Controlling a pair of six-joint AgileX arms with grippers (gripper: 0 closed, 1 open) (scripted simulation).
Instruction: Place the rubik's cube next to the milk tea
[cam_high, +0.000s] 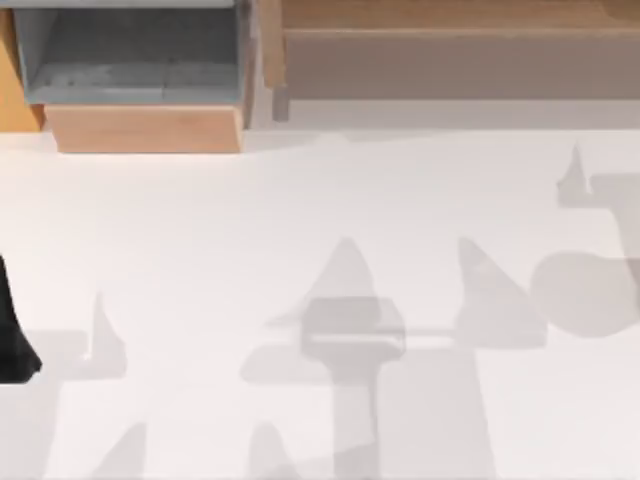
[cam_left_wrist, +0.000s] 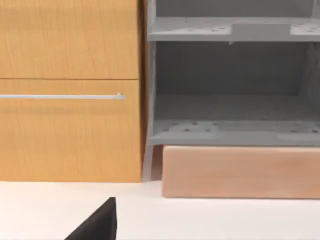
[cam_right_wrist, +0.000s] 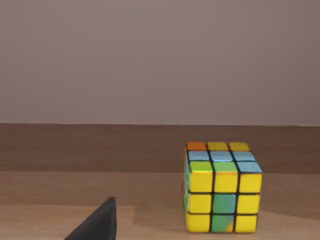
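**Right arm facing the cube, grasp not begun**

The rubik's cube (cam_right_wrist: 222, 187) is sitting upright on a wooden shelf surface ahead of the right end effector (cam_right_wrist: 95, 225); approaching squarely across two opposite faces looks best. Whether either end effector is released or clenched, I cannot tell. The left end effector (cam_left_wrist: 95, 225) is idling near the desk's (cam_high: 300, 200) left edge.
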